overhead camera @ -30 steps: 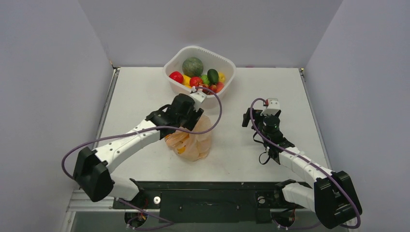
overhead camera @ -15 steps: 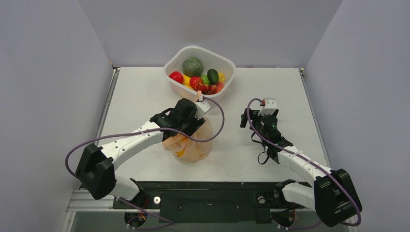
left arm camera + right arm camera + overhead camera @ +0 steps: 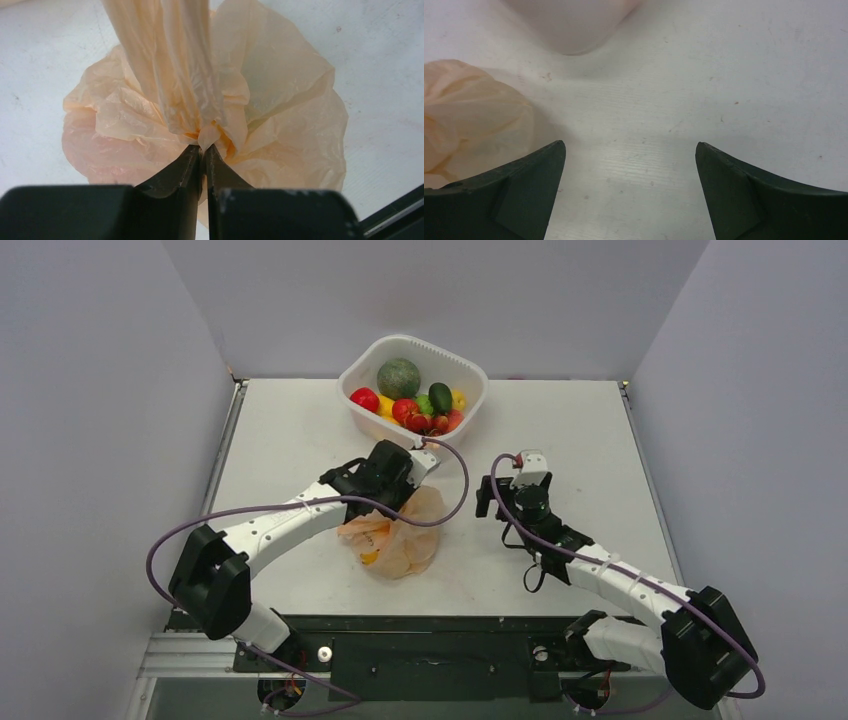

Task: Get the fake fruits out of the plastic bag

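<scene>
The peach-orange plastic bag [image 3: 408,536] sits crumpled on the table, left of centre. Through its near side shows a yellow-orange fake fruit [image 3: 371,557]; the rest of its contents are hidden. My left gripper [image 3: 204,148] is right above the bag, shut on a gathered pinch of its film [image 3: 207,136], from which a twisted strip of bag [image 3: 175,60] runs away up that view. My right gripper [image 3: 629,146] hovers open over bare table just right of the bag [image 3: 469,112], nothing between its fingers. From above, the right gripper [image 3: 487,497] stands apart from the bag.
A white tub [image 3: 455,364] at the table's back centre holds a dark-green melon [image 3: 398,377] and several red, green and yellow fruits [image 3: 405,409]. Its rounded corner [image 3: 574,27] lies ahead of my right gripper. Grey walls enclose the table on three sides.
The left gripper has shut on the bag's top and gathered it. The right arm has moved left toward the bag, still open.
</scene>
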